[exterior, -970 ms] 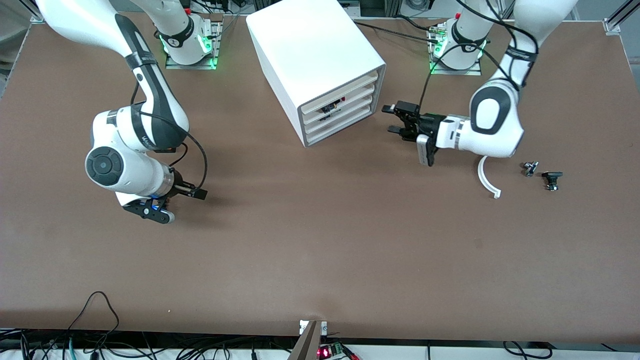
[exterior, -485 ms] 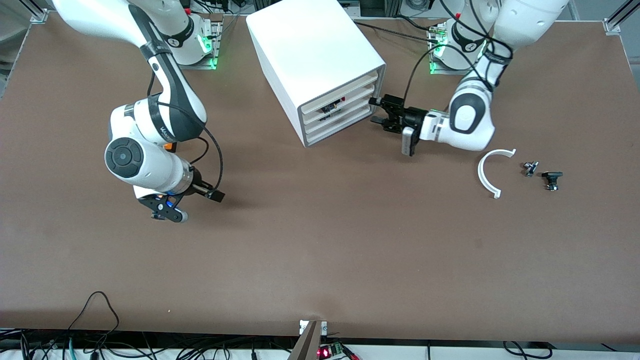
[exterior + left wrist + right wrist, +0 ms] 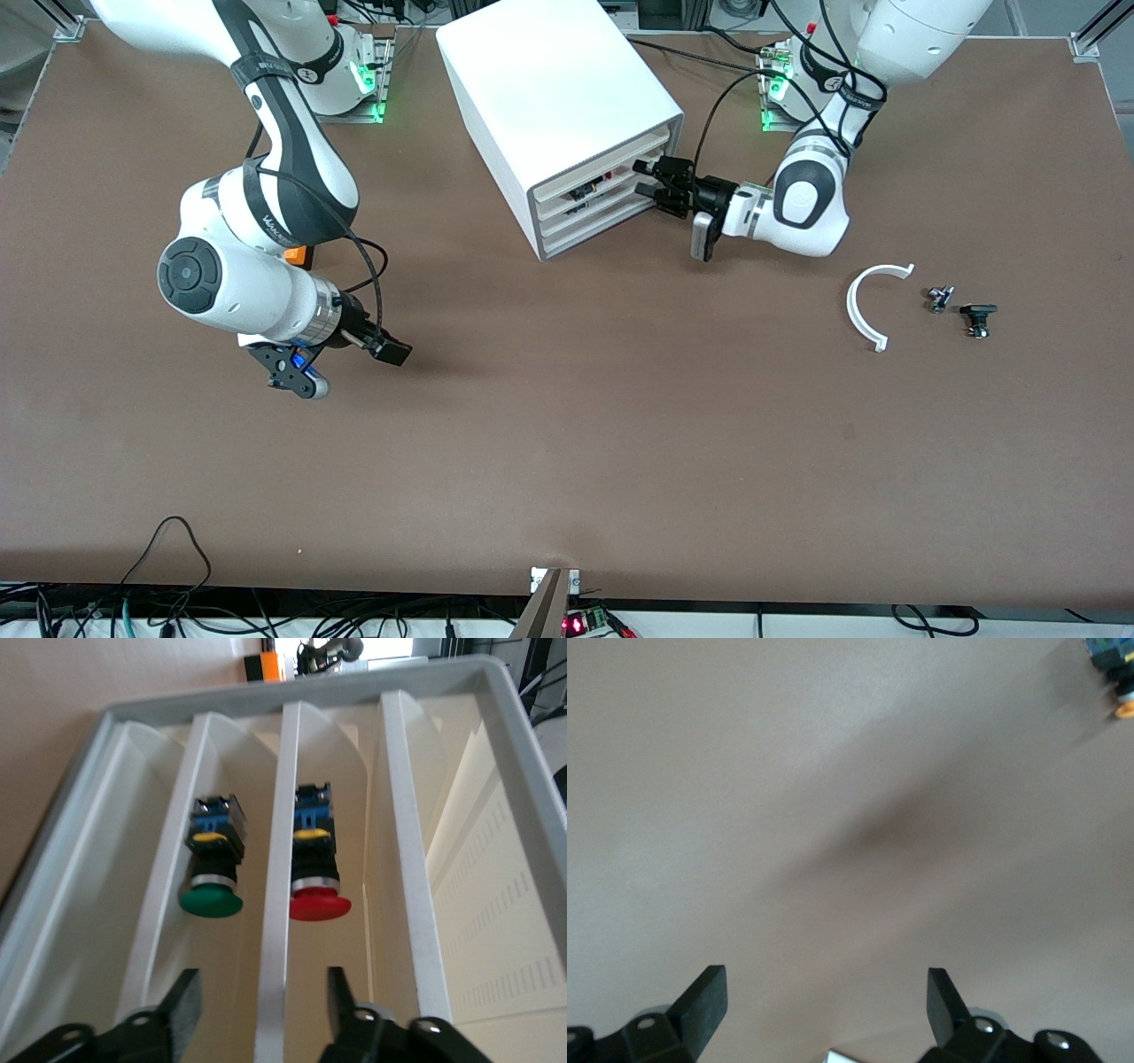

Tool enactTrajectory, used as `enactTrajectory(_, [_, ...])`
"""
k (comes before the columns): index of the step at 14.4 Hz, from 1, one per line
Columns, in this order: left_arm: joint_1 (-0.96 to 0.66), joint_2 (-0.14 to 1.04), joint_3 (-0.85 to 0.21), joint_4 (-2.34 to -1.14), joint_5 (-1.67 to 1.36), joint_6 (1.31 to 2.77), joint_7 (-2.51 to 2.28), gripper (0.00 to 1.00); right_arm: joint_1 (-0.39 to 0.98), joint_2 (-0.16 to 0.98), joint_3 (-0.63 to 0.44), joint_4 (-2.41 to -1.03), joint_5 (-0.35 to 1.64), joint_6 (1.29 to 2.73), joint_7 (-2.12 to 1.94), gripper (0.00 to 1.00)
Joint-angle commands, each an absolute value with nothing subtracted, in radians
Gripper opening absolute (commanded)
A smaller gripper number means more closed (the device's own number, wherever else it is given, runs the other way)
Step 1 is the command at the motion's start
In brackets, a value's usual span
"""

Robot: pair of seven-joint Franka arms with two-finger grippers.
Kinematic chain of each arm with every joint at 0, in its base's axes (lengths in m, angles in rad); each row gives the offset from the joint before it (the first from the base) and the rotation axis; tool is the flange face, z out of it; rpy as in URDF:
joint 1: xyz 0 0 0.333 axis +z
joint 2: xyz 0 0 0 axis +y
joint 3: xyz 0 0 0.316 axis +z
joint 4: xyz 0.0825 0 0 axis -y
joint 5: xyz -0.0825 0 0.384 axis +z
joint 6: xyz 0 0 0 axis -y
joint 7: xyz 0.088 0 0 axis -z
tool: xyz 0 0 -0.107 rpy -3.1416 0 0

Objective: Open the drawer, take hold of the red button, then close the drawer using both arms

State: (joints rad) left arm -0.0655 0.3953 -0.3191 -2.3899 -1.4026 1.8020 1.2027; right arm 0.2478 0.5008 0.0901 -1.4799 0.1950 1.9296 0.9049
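Note:
The white cabinet (image 3: 567,97) stands at the robots' side of the table, all four stacked drawer fronts flush. The drawer (image 3: 620,180), second from the top, shows as a lane in the left wrist view (image 3: 350,762). The button (image 3: 319,904), with a red cap, lies inside it and shows as a red speck in the front view (image 3: 608,177). My left gripper (image 3: 642,177) is open at the drawer fronts. In the left wrist view (image 3: 261,997) its fingers straddle the white lip between the second and third drawers. My right gripper (image 3: 387,348) is open and empty over bare table (image 3: 826,997).
A green-capped button (image 3: 211,901) lies in the third drawer. An orange box (image 3: 295,255) sits by the right arm. A small blue and orange thing (image 3: 1116,687) lies on the table. A white curved piece (image 3: 864,306) and two small dark parts (image 3: 939,298) (image 3: 977,317) lie toward the left arm's end.
My left gripper has moved across from beside the cabinet up to the drawer fronts. My right arm has shifted a little toward the table's middle. The drawers have not moved.

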Motion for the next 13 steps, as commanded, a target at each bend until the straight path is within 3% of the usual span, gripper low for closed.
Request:
enactTrajectory(1, [-0.061,0.407,-0.336,-2.398,-1.437,1.809,1.233,0.31,0.278,0.598,0.086,-1.300,0.213,1.844,1.000,1.00])
enactTrajectory(2, [-0.061,0.408,-0.336,-2.398,-1.437,1.809,1.233,0.13,0.284,0.618,0.087,-1.260,0.213,1.830,1.031,1.00])
enactTrajectory(3, [-0.061,0.408,-0.336,-2.398,-1.437,1.809,1.233,0.00,0.294,0.632,0.086,-1.232,0.212,1.822,1.055,1.00])
enactTrajectory(13, [0.029,0.422,-0.305,-2.286,-1.353,1.810,1.115,0.00,0.422,0.721,0.084,-1.077,0.207,1.835,1.342,1.00])
